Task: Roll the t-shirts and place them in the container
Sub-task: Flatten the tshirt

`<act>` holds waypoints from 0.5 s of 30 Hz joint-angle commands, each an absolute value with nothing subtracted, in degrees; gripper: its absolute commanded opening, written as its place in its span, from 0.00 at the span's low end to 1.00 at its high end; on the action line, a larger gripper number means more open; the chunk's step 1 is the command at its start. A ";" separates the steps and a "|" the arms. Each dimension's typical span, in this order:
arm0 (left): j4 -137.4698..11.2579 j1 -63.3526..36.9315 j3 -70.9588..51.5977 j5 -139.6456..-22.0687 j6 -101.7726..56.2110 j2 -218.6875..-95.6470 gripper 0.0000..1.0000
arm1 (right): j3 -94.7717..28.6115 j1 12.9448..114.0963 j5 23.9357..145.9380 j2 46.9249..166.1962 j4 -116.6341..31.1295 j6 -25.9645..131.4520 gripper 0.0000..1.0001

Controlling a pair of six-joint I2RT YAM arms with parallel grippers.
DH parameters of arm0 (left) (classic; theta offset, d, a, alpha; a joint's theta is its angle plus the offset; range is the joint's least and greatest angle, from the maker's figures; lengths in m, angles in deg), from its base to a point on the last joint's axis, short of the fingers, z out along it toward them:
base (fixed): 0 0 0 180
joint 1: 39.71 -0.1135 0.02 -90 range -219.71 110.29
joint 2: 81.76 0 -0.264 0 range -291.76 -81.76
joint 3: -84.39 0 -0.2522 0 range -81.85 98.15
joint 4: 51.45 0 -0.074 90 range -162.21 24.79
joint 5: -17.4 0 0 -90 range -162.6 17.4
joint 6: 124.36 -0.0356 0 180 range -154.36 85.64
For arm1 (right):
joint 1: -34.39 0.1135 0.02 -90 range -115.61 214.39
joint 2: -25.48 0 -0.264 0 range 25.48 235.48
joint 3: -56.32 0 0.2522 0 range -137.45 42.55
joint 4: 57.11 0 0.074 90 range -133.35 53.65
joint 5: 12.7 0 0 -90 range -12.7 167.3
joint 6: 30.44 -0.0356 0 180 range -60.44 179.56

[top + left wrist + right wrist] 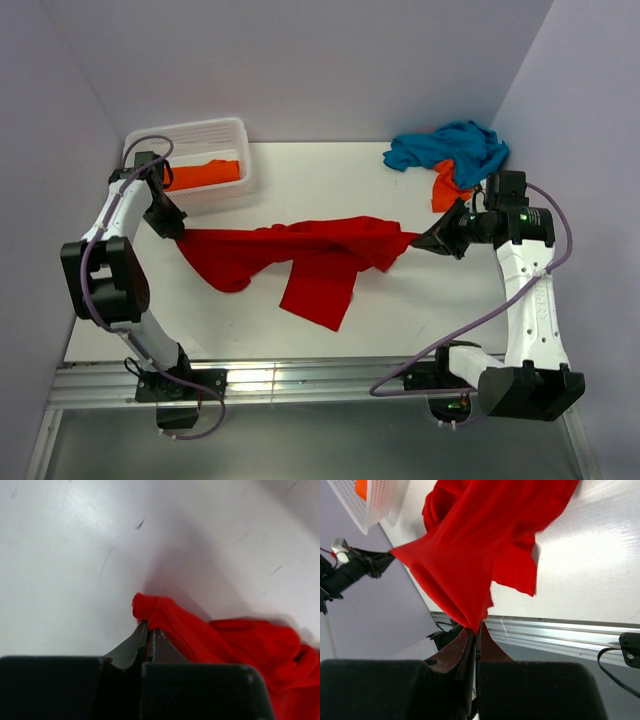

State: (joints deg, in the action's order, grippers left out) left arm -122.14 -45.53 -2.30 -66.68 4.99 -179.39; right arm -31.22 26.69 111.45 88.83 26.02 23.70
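Observation:
A bright red t-shirt (300,255) hangs stretched across the middle of the table between both arms. My left gripper (178,232) is shut on its left corner; the left wrist view shows red cloth (210,640) pinched at the left gripper (149,626). My right gripper (420,240) is shut on the shirt's right end, and the right wrist view has the fabric (470,545) fanning out from the right gripper (476,629). A teal t-shirt (450,148) lies on an orange one (447,185) at the back right. Another orange t-shirt (203,173) lies in the basket.
The white lattice basket (235,135) stands at the back left, close behind my left arm. Purple walls close in the table on three sides. A metal rail (300,380) runs along the near edge.

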 commanded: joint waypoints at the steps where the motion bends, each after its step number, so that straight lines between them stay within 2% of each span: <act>1: -119.97 -47.27 4.71 -64.60 2.38 -181.16 0.00 | -30.14 25.78 112.19 87.53 24.77 24.67 0.00; 4: -118.22 -46.48 5.87 -69.06 2.03 -181.87 0.00 | -28.82 25.78 111.31 87.44 23.10 24.14 0.00; 7: -116.54 -42.27 4.11 -67.95 3.07 -180.82 0.00 | -26.89 25.78 110.08 86.74 20.47 22.74 0.00; 12: -109.17 -35.50 0.33 -70.31 6.68 -182.30 0.00 | -19.42 25.78 109.38 85.16 7.49 15.37 0.00; 15: -106.17 -31.63 4.53 -68.47 5.90 -186.25 0.00 | -19.41 26.39 105.78 85.51 4.74 14.21 0.00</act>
